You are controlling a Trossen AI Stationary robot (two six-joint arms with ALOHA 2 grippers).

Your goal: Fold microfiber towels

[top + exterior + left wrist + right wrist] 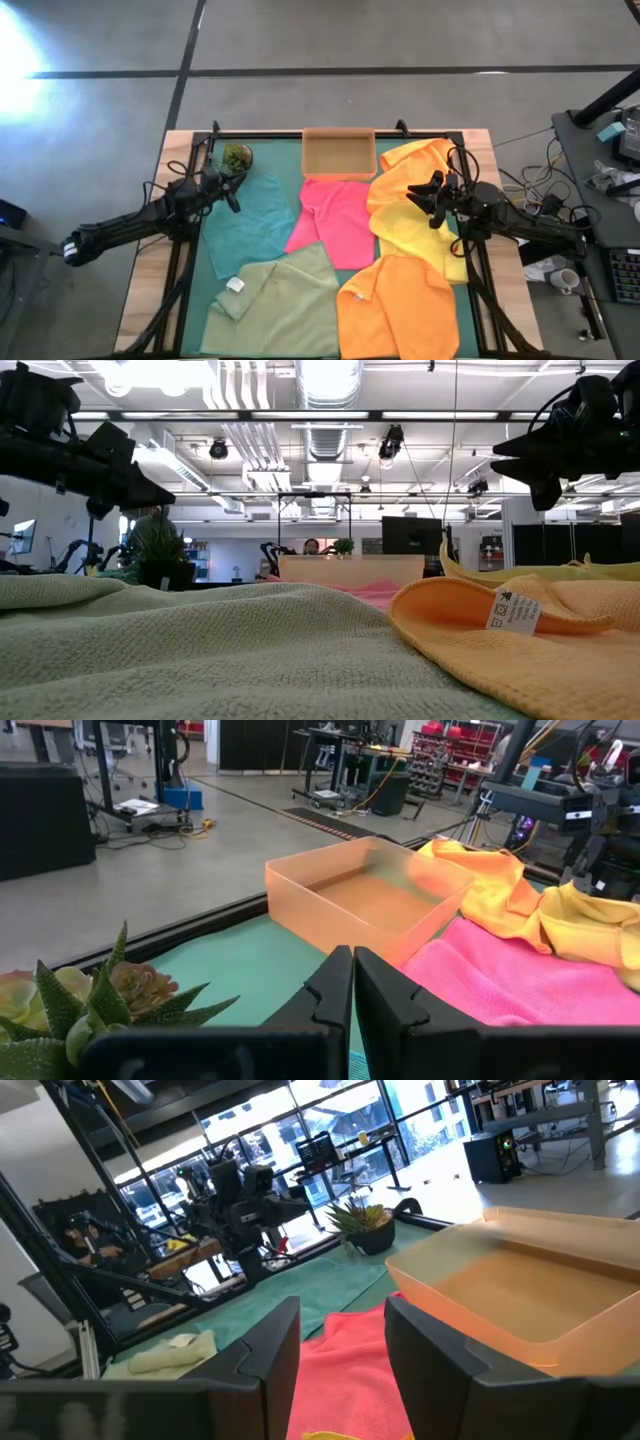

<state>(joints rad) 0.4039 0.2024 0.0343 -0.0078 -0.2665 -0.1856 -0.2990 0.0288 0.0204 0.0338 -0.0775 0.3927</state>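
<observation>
Left gripper (pixel 233 196): hovers over the far left of the surface, just beside the potted succulent (pixel 237 157), above the teal towel's far edge; jaws pressed together, holding nothing.
Teal towel (pixel 248 225): lies spread on the green mat (pixel 282 158), left of centre.
Sage green towel (pixel 280 305): lies at the near left with a corner folded over and a white tag (pixel 235 285) showing.
Orange plastic tray (pixel 339 154): sits at the far middle edge.
Pink towel (pixel 336 221): lies in the middle, just in front of the tray.
Yellow towel (pixel 415 228): lies rumpled, right of the pink one.
Orange towels (pixel 398 308): one lies at the near right, another is bunched at the far right.
Right gripper (pixel 428 199): hangs above the yellow towel; jaws apart, empty.
</observation>
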